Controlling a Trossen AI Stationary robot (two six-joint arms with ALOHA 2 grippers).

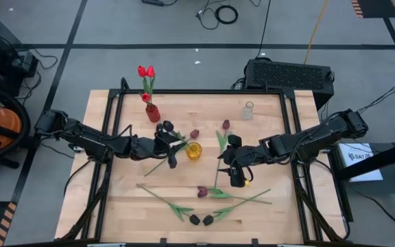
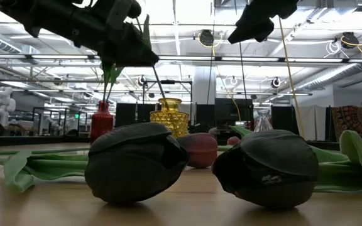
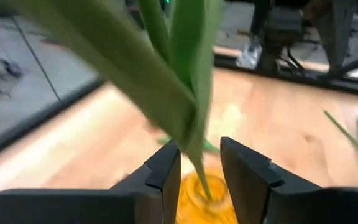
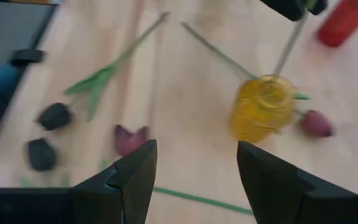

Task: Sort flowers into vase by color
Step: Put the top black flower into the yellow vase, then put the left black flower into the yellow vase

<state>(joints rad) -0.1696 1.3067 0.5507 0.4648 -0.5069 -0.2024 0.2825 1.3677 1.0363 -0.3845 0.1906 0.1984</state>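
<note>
High view had the left pincer (image 1: 172, 145) gripping a black-headed tulip (image 1: 167, 127) over the yellow vase (image 1: 194, 151), low view two black tulip heads (image 2: 136, 162) lying on the surface (image 2: 187, 210), right wrist view the right pincer (image 4: 194, 163) part open.
</note>
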